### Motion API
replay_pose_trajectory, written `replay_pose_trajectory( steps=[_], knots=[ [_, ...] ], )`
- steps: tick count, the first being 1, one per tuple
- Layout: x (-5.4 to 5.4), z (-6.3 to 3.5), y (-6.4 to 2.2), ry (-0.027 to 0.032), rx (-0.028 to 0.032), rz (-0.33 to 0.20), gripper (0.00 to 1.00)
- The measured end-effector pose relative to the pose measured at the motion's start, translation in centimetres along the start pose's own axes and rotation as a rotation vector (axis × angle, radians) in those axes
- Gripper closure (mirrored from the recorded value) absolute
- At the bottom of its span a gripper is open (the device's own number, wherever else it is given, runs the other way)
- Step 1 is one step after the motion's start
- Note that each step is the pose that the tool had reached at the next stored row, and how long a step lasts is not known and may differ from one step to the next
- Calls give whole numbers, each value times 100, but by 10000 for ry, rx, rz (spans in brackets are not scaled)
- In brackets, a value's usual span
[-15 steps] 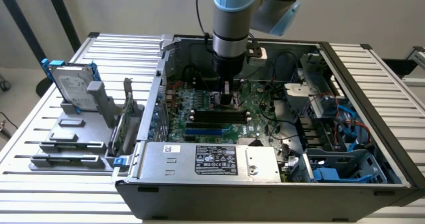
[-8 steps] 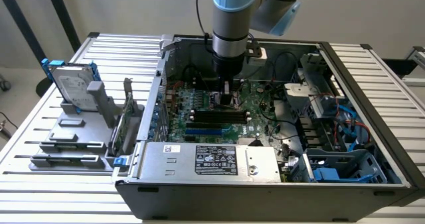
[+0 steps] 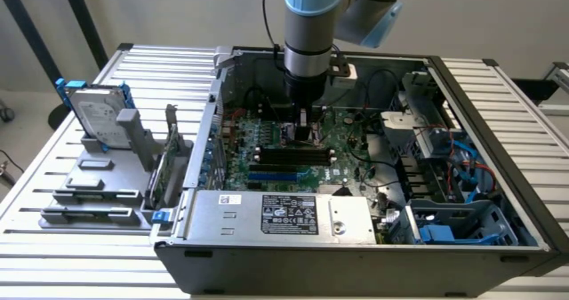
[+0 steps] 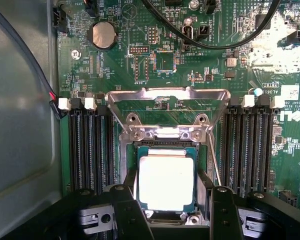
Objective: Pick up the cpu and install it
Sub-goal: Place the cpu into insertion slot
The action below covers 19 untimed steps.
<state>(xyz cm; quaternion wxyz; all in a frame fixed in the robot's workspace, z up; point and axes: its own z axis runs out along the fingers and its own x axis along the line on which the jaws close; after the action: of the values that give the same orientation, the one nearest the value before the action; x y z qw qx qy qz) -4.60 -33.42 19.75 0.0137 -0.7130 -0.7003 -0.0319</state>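
The cpu (image 4: 166, 182), a flat square chip with a silver-grey top and thin green rim, lies level in the square socket (image 4: 202, 155) on the green motherboard (image 4: 115, 70). My gripper (image 4: 168, 189) straddles it, its black fingers (image 4: 127, 205) open on either side. Whether the chip is fully seated or a hair above the socket I cannot tell. The socket's metal load plate (image 4: 167, 97) stands swung open beyond the chip. In the exterior view my gripper (image 3: 302, 137) reaches straight down into the open computer case (image 3: 498, 147).
Black memory slots (image 4: 90, 150) flank the socket on both sides. Black cables (image 4: 210, 45) and a coin battery (image 4: 103, 35) lie beyond it. The power supply (image 3: 276, 213) is at the case front. A hard drive (image 3: 98, 117) stands in a grey holder at the exterior view's left.
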Motion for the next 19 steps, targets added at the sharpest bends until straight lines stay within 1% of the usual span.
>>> replay_pose_trajectory(
  steps=[18, 19],
  knots=[
    [-1, 13, 0, -2, -37, -7, 45],
    [1, 18, 1, 16, -46, -7, 44]
  ],
)
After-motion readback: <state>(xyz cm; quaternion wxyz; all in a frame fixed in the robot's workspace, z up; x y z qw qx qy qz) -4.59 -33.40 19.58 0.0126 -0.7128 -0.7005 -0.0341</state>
